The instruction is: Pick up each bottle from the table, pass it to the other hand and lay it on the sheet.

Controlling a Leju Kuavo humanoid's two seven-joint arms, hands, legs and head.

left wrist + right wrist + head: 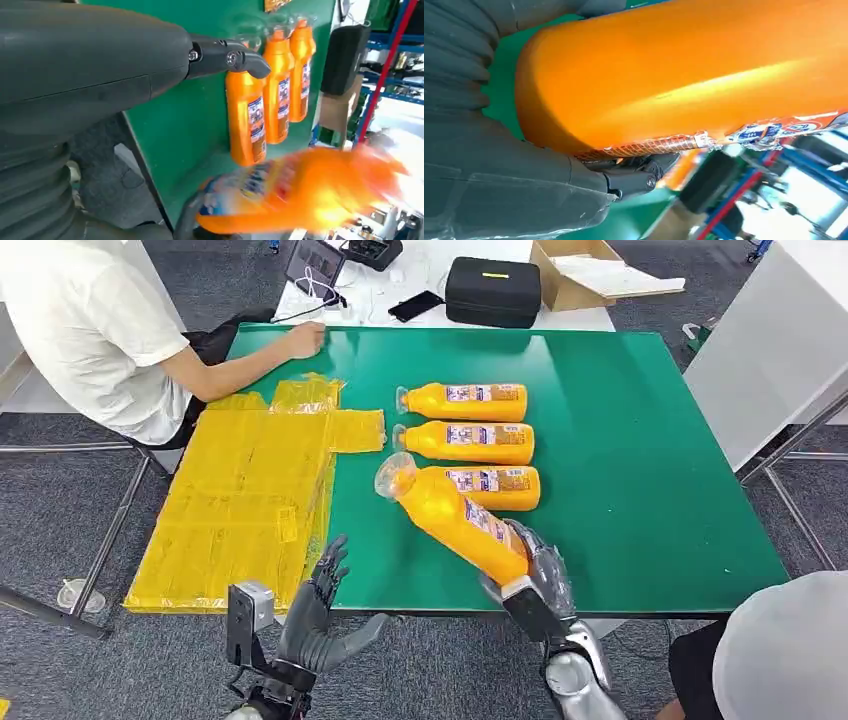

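My right hand (535, 575) grips the base of an orange bottle (455, 515) and holds it tilted above the green table (640, 480), its clear cap toward the sheet; the right wrist view has the bottle (684, 70) pressed against the palm (524, 190). Three more orange bottles (468, 401) (470, 441) (500, 486) lie side by side in the table's middle. The yellow sheet (250, 500) covers the table's left part. My left hand (318, 615) hovers open, fingers spread, near the front edge beside the sheet. The left wrist view has the held bottle (300, 190) blurred near my left hand (100, 60).
A person in a white shirt (90, 330) sits at the far left, a hand (300, 340) resting on the table by the sheet. Another person (780, 650) is at the lower right. A black case (492, 290) and cardboard box (580, 275) stand behind the table.
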